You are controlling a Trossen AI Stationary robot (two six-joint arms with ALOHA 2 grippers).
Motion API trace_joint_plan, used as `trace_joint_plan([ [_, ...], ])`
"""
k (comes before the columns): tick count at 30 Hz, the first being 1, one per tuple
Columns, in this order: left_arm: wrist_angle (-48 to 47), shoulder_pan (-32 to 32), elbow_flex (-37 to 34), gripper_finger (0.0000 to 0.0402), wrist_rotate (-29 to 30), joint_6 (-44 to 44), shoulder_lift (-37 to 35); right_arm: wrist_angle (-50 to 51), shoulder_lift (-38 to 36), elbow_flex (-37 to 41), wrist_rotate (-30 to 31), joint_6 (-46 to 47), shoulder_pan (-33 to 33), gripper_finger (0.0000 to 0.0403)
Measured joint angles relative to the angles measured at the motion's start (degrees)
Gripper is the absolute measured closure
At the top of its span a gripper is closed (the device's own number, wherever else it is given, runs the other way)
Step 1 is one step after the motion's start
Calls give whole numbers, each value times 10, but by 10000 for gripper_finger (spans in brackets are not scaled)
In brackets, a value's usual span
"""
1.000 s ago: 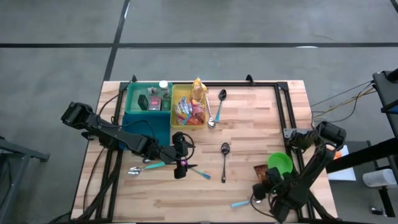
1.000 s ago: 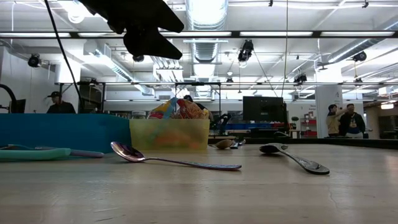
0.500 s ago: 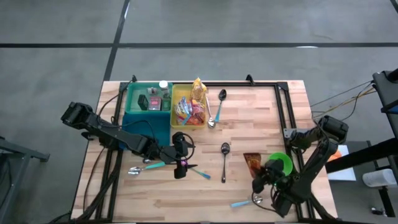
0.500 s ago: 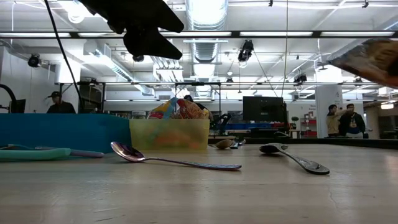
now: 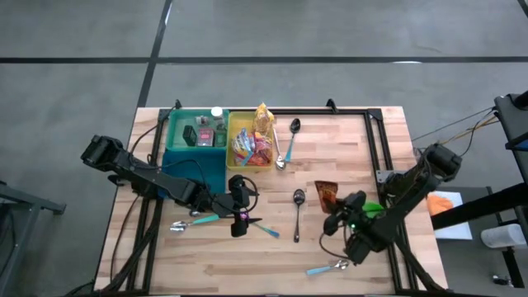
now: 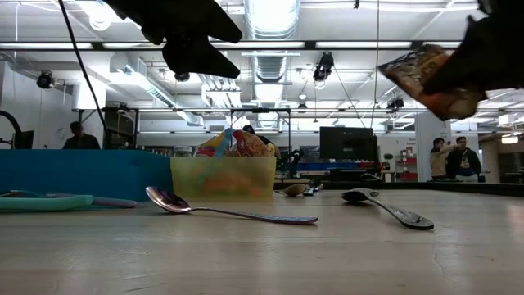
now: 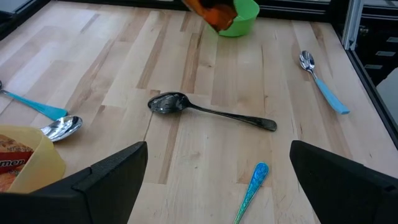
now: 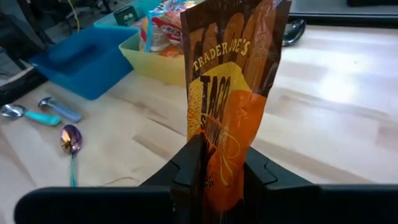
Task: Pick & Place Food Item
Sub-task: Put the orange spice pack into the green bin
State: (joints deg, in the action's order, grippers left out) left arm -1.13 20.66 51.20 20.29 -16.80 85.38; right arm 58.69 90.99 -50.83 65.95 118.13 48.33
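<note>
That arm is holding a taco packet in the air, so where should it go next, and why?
Probably onward toward the yellow bin. The right tool grips the taco packet above the table, past the green bowl, and that bin already holds similar snack packets.

Bright, even light from ceiling strips point(image 6: 270, 45); soft glare on the counter point(image 8: 336, 87), faint shadows, the nearest counter boards blurred.

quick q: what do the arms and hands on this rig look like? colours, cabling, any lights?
Both arms are dark, near black, built of chunky jointed segments with black cables running along them. The left hand shows no light; the right hand shows a green glow on the link behind it. In the wrist views the fingers are broad, matt black wedges with no visible markings.
</note>
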Motion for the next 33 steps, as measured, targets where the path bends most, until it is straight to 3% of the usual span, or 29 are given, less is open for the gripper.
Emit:
trace_joint_plan([
  [7, 0, 0, 0, 7, 0, 0, 0, -188, -36, 25, -12, -235, -62, 347],
  [17, 0, 0, 0, 7, 0, 0, 0, -517, -76, 81, -143, -607, -174, 347],
  [24, 0, 0, 0, 7, 0, 0, 0, -707, -53, 123, -288, -738, -272, 347],
  [33, 0, 0, 0, 6, 0, 0, 0, -854, 45, 132, -445, -791, -373, 347],
])
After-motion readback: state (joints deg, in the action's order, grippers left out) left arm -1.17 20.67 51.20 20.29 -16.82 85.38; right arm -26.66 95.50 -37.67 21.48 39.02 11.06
